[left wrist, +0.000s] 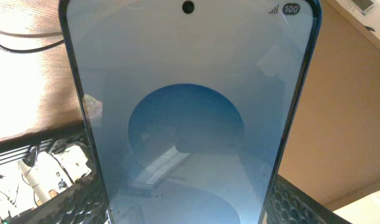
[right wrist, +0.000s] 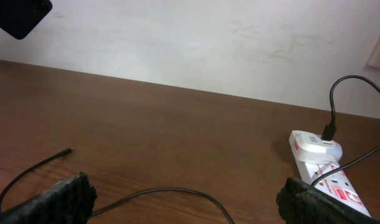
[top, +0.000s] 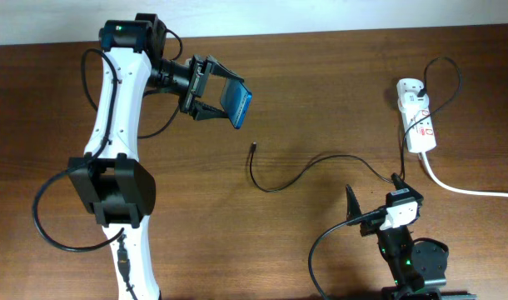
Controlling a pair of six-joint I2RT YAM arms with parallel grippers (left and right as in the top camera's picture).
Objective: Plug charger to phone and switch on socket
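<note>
Two jobs are left, by the look of it — the plug is not in the phone and the switch on the socket (top: 418,117) has not been touched — and the step in hand seems to be the first one, with the phone lifted and waiting for the cable. The left gripper (top: 206,88) is pinched on the phone (top: 236,102), holding it clear of the table just left of the middle, tilted, blue screen showing; in the left wrist view the screen (left wrist: 189,112) fills the frame between the textured fingers (left wrist: 75,202), which press its two long edges. The charger (top: 308,167) lies loose on the wood: its small plug tip (top: 252,147) rests on the table below and just right of the phone, apart from it, and the thin black cable curves rightward and up to the white adapter (top: 410,87) seated in the socket at the far right. The right gripper (top: 366,212) sits low at the near right with its fingers (right wrist: 62,196) spread wide and nothing between them (the right wrist view shows the cable (right wrist: 28,171) running across the table ahead of them, its tip off to the left). The next move likely calls for the right arm to reach left, pinch the cable just behind the tip, and line it up with the phone's port — a narrow target, so the angle matters.
</note>
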